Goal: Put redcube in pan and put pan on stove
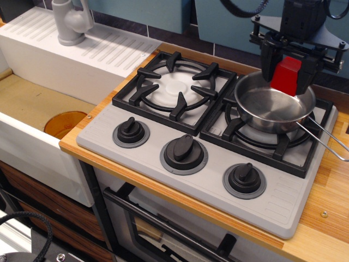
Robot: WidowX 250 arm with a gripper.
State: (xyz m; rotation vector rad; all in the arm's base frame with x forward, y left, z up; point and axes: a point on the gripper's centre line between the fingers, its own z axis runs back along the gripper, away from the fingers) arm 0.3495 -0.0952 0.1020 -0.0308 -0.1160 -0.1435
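Pincer [287, 76] clamped on redcube [287, 76], hanging over far rim of pan [274, 107], not over its middle. From left: sink [32, 103] and tap [71, 22] well apart, no part in this. Left burner [175, 87] bare. Pan already seated on right grate of stove [191, 142], wire handle [327, 141] reaching right over bench [332, 191].

Risks, as judged: released from this height and this near the rim, could strike the steel edge and bounce out behind the stove. Lowered off-centre, could press on the rim, tip the shallow pan or slide it off the grate. Safer brought forward over the bowl, then set low before opening.
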